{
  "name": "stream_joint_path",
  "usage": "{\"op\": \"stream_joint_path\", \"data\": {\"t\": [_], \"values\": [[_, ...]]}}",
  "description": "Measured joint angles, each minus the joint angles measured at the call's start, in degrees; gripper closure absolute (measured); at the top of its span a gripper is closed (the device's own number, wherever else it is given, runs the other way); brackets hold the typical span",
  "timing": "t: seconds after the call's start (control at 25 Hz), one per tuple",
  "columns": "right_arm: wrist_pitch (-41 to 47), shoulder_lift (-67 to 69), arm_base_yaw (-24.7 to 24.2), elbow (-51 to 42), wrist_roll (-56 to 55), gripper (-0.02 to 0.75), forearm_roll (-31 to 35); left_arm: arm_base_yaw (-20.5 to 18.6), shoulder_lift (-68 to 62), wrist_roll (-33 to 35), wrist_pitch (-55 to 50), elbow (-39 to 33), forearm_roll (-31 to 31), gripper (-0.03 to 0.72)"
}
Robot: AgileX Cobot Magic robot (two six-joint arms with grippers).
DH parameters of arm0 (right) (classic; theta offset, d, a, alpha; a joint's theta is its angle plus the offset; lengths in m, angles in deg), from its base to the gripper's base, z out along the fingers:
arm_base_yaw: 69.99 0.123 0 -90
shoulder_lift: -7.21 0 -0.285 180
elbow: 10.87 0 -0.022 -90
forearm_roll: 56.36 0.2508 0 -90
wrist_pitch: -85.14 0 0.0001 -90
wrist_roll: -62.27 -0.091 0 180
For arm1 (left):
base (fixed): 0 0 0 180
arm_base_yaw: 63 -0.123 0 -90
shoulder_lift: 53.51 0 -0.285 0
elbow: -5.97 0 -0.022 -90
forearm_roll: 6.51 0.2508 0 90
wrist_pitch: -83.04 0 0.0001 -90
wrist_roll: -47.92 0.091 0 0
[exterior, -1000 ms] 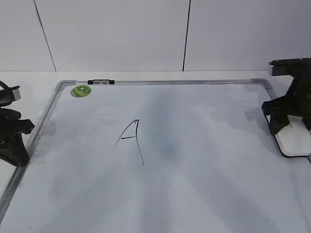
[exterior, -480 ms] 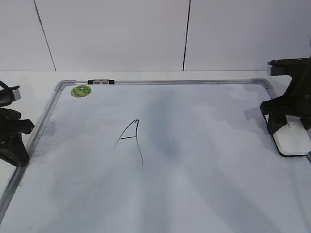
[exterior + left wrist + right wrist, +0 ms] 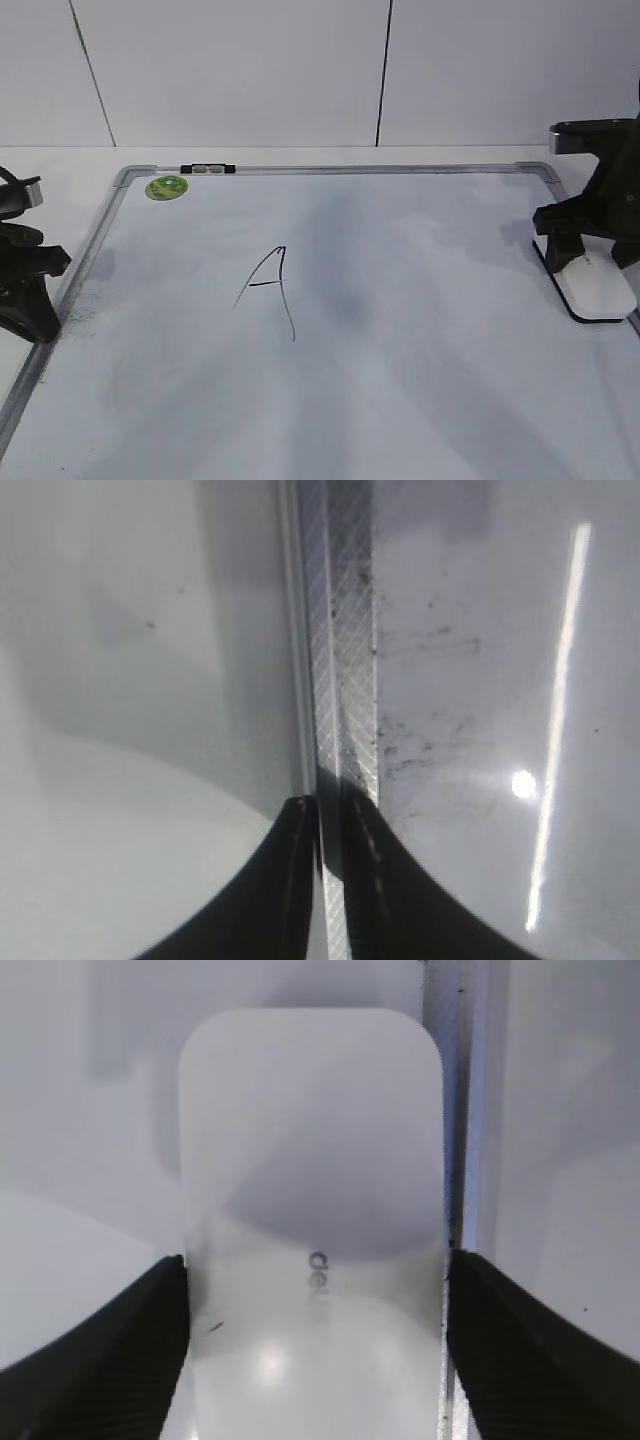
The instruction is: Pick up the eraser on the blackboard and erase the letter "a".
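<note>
Right tool (image 3: 590, 262) opened wider within the last second, now straddling the white rounded-rectangular plastic eraser with black felt underside (image 3: 597, 287) at the right edge of the large white grey-framed blackboard (image 3: 420, 400); apparently released, not gripped. No lowercase "a" visible; angular black capital "A" (image 3: 270, 290) remains. Left tool (image 3: 330, 810) narrow, empty. Smudged board, white tabletop (image 3: 60, 160), pale panelled wall (image 3: 240, 70).

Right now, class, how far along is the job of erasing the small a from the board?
Not done: the letter still shows on the blackboard, a capital A beside a grey smudge. In hand: the right tool straddles the eraser lying at the board's right edge; grip unclear. Left: wiping off the A.
</note>
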Motion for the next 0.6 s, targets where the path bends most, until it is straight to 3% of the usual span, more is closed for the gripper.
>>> {"op": "stream_joint_path", "data": {"t": [0.36, 0.6], "values": [[0.8, -1.3, 0.0, 0.0, 0.0, 0.105, -0.3, 0.0, 0.0, 0.0, 0.0, 0.0, 0.0, 0.624], [7.9, -5.0, 0.0, 0.5, 0.0, 0.119, -1.3, 0.0, 0.0, 0.0, 0.0, 0.0, 0.0, 0.624]]}}
